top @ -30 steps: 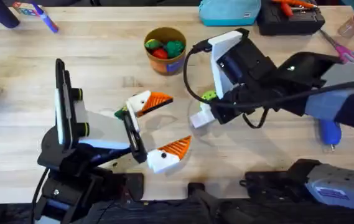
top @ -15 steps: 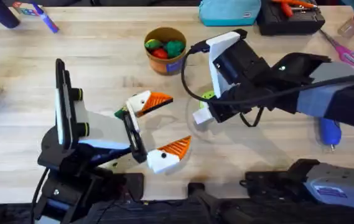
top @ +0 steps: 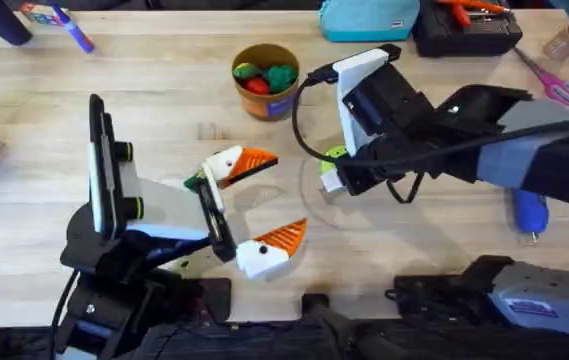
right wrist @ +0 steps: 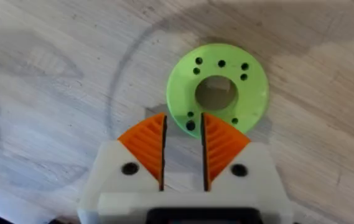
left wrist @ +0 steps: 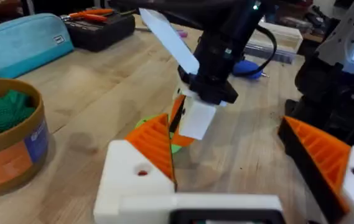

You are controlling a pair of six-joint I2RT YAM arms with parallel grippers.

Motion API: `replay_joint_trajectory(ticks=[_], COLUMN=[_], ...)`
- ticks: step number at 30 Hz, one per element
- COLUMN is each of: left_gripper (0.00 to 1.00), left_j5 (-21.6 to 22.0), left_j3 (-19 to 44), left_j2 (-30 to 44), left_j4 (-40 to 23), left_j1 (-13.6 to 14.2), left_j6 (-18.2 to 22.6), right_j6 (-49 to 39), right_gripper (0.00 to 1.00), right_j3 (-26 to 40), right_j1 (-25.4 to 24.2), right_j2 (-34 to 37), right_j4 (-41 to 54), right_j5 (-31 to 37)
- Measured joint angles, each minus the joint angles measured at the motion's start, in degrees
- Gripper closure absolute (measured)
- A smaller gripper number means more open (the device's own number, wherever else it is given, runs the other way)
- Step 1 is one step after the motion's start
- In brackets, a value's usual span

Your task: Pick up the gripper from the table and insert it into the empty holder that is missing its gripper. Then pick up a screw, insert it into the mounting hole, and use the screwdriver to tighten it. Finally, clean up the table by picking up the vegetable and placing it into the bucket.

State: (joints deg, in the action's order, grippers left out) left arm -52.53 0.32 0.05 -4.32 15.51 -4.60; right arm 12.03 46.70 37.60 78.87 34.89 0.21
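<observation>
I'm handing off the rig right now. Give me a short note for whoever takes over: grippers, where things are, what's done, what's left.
Right gripper: down at the table, fingers nearly closed on the rim of the lime-green disc, which lies flat on the wood; not lifted.
Left gripper: open, holding nothing, near its base.
Bucket: beyond the disc, already holding red and green toys.
Screwdriver: lying on the table at the right edge.
Left: secure the grasp, lift the vegetable, carry it to the bucket and drop it in. The holder and screw steps can't be judged from these views.
</observation>
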Motion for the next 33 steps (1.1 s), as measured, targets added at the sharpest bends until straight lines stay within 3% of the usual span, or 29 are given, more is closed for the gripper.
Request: replay_joint_trajectory(ticks=[14, 20, 22, 27, 33], left_gripper=[0.010, 0.010, 0.010, 0.010, 0.010], left_j5=[0.02, 0.02, 0.02, 0.02, 0.02], left_j3=[0.00, 0.00, 0.00, 0.00, 0.00], left_j2=[0.00, 0.00, 0.00, 0.00, 0.00], left_j4=[0.00, 0.02, 0.00, 0.00, 0.02], left_j1=[-0.02, 0.00, 0.00, 0.00, 0.00], left_j6=[0.00, 0.00, 0.00, 0.00, 0.00], right_j6=[-0.02, 0.00, -0.07, -0.09, -0.03], right_gripper=[0.744, 0.809, 0.894, 0.989, 0.994], right_j3=[0.00, 0.02, 0.02, 0.02, 0.02], right_j1=[0.00, 0.00, 0.00, 0.00, 0.00], right_j2=[0.00, 0.92, 0.96, 1.03, 1.03], right_j4=[0.92, 0.16, 0.14, -0.15, -0.18], right_j5=[1.02, 1.72, 2.06, 1.97, 1.95])
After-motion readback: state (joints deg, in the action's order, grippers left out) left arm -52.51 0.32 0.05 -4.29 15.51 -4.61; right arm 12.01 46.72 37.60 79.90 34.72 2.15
